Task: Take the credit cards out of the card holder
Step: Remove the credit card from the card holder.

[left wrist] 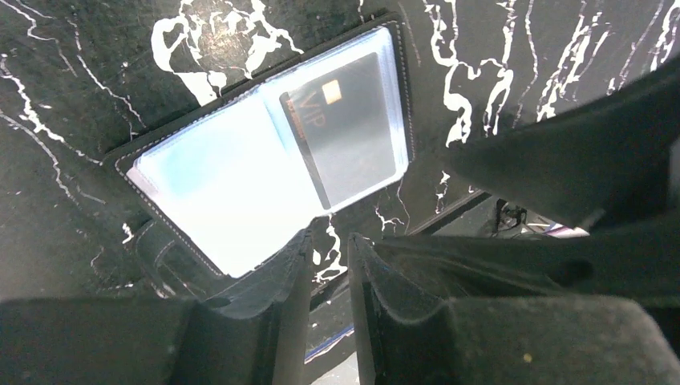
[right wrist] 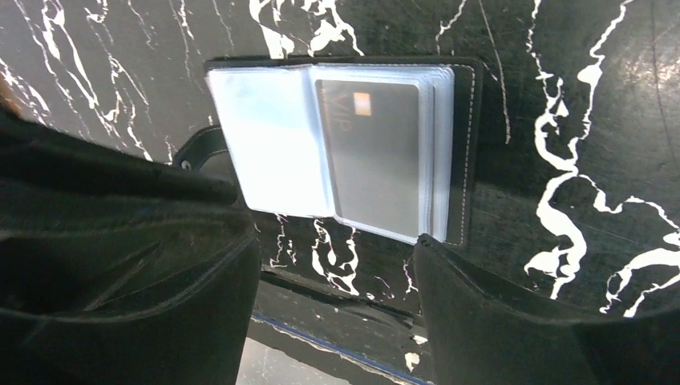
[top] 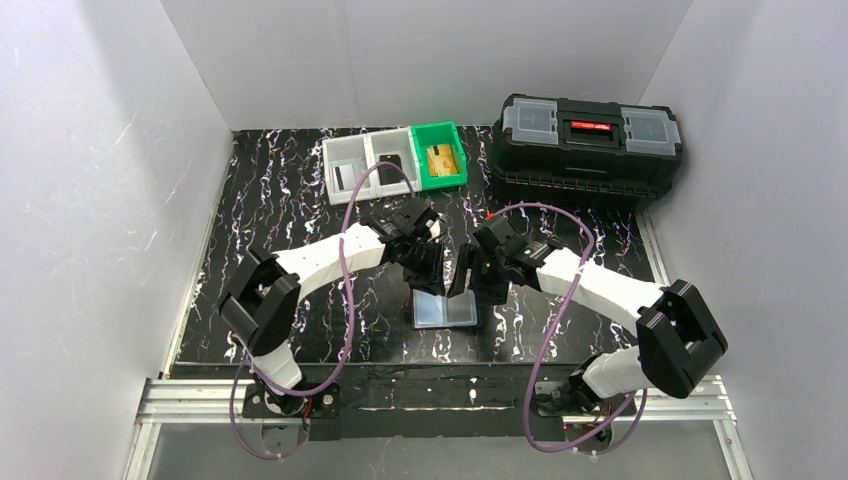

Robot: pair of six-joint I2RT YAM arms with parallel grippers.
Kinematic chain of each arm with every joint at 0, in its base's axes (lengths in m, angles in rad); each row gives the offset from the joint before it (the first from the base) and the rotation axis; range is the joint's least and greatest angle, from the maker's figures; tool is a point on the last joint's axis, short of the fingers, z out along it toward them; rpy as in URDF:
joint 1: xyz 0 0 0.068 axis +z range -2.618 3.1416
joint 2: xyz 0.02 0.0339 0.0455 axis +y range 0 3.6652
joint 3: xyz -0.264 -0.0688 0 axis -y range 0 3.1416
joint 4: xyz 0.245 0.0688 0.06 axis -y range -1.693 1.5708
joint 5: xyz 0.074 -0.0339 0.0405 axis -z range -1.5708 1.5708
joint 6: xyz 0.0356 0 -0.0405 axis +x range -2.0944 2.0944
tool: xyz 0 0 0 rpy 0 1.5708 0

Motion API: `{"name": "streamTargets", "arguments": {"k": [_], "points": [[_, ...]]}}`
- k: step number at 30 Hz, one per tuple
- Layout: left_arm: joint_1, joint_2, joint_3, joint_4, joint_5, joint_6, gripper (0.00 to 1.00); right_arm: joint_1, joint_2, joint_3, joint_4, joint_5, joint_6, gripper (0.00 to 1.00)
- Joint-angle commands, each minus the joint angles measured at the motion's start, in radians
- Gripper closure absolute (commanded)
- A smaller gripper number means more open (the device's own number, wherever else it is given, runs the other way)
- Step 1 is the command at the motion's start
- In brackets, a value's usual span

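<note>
The card holder (top: pixel 445 312) lies open and flat on the black marbled table between my two grippers. In the left wrist view its left clear pocket (left wrist: pixel 232 184) glares pale blue, and its right pocket holds a dark card marked VIP (left wrist: pixel 349 132). The right wrist view shows the same holder (right wrist: pixel 273 136) and card (right wrist: pixel 377 152). My left gripper (top: pixel 432 280) (left wrist: pixel 330 239) hovers at the holder's edge, its jaws nearly together and holding nothing. My right gripper (top: pixel 468 285) (right wrist: pixel 337 241) is wide open and empty beside the holder.
At the back stand two grey bins (top: pixel 368 165), each with a card in it, and a green bin (top: pixel 440 170) holding a gold-orange card (top: pixel 441 160). A big black toolbox (top: pixel 590 145) sits at the back right. White walls enclose the table.
</note>
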Motion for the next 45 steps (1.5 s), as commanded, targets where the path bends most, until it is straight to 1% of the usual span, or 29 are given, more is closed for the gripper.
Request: {"name": "streamTargets", "arguments": {"k": [1,7,11,16,19,25,29,38,45], "points": [[0.004,0.041,0.028,0.037,0.040,-0.026,0.77,-0.008,-0.032,-0.011,-0.027,0.011,-0.039,0.24],[0.005,0.091,0.011,0.071,0.047,-0.027,0.75,-0.009,0.006,-0.008,-0.012,-0.006,-0.057,0.28],[0.018,0.098,-0.027,0.123,0.063,-0.038,0.74,-0.009,0.040,0.003,-0.001,-0.014,-0.067,0.29],[0.035,0.110,-0.048,0.149,0.076,-0.036,0.72,-0.009,0.080,0.015,0.006,-0.020,-0.085,0.29],[0.041,0.117,-0.062,0.173,0.094,-0.043,0.71,-0.009,0.106,0.026,0.006,-0.028,-0.093,0.32],[0.044,0.132,-0.082,0.207,0.133,-0.059,0.71,-0.010,0.124,0.029,-0.004,-0.017,-0.093,0.40],[0.042,0.144,-0.104,0.226,0.141,-0.073,0.72,-0.009,0.129,0.023,-0.014,-0.009,-0.088,0.50],[0.043,0.141,-0.162,0.283,0.161,-0.096,0.72,-0.009,0.163,0.019,-0.013,-0.011,-0.083,0.68],[0.043,0.154,-0.202,0.346,0.188,-0.122,0.72,-0.006,0.188,0.023,-0.004,-0.016,-0.079,0.76]]}}
